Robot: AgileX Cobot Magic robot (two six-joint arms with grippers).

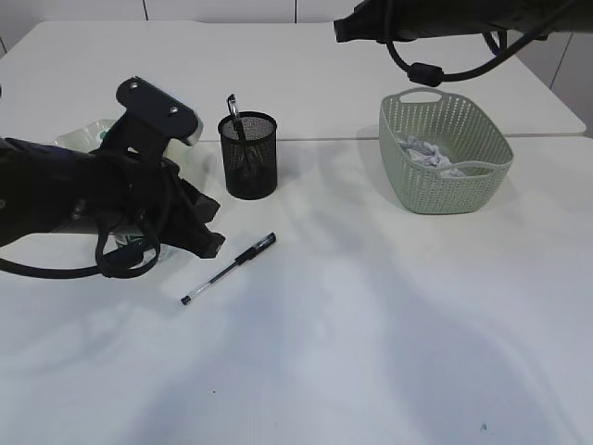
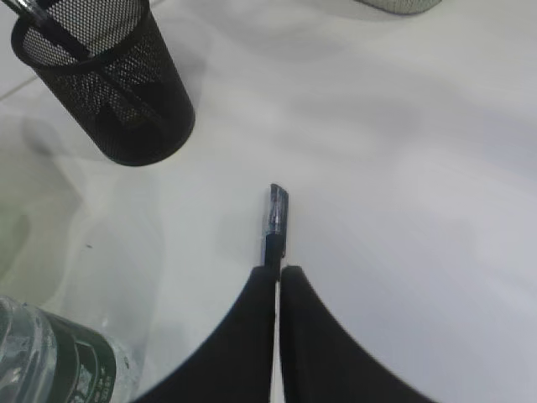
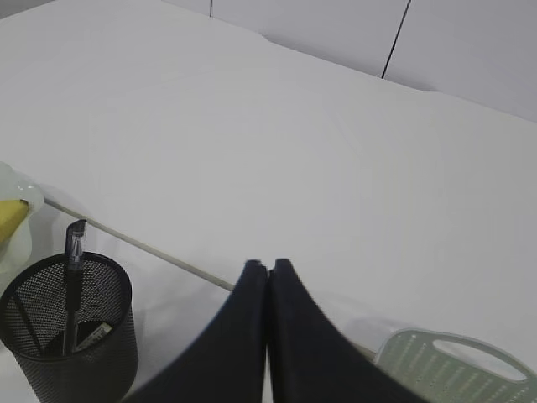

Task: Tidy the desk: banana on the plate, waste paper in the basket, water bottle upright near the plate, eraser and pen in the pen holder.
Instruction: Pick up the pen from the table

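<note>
In front of the pen holder [image 1: 248, 155], flat on the desk, lies the pen [image 1: 229, 268]: light, stiff, slippery; best pinched mid-barrel. Left gripper [image 2: 278, 273] pressed together, empty, well above the desk.

Pen [image 1: 229, 269] on table before pen holder [image 1: 248, 155]; basket [image 1: 443, 153] right.
</note>
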